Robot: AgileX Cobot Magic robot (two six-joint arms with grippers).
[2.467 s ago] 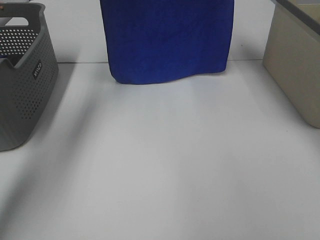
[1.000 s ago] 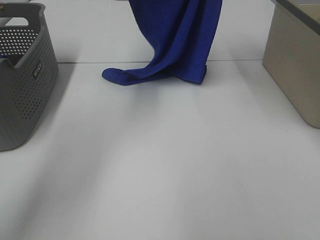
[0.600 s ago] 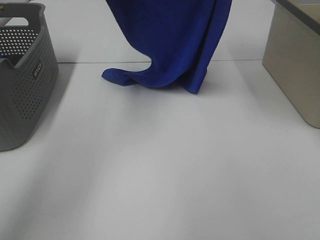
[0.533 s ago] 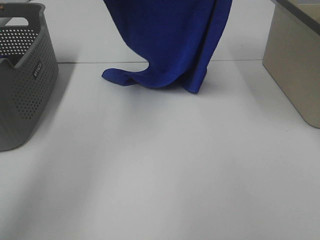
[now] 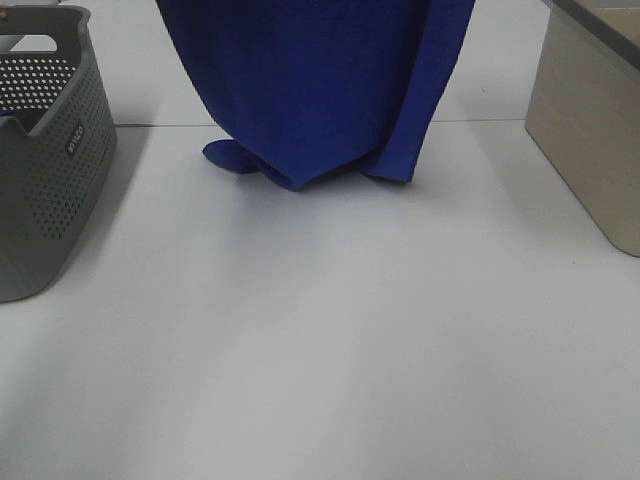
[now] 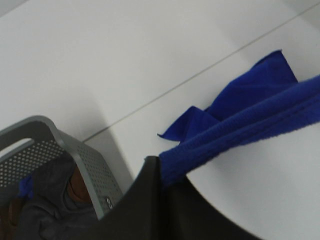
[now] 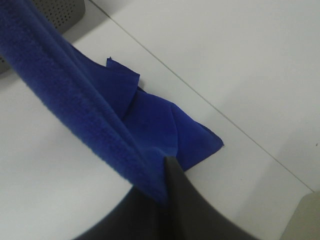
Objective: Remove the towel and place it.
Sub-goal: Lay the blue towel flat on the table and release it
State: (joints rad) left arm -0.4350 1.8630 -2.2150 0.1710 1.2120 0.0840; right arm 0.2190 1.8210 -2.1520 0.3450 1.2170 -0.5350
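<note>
The royal-blue towel [image 5: 315,85] hangs from above the top edge of the exterior high view, spread wide, its lower end crumpled on the white table [image 5: 330,330]. Both grippers are out of that view. In the left wrist view my left gripper [image 6: 162,175] is shut on the towel's hem [image 6: 240,127]. In the right wrist view my right gripper [image 7: 162,187] is shut on the other end of the hem [image 7: 75,105]. The towel's lower folds lie on the table below in both wrist views.
A grey perforated basket [image 5: 45,165] stands at the left edge, with dark clothes inside it in the left wrist view [image 6: 45,200]. A beige bin [image 5: 590,120] stands at the right edge. A seam line crosses the table behind the towel.
The towel's held top edge has spread wider, to the left. Its lower end has bunched into a point on the table, after hanging flat earlier.
</note>
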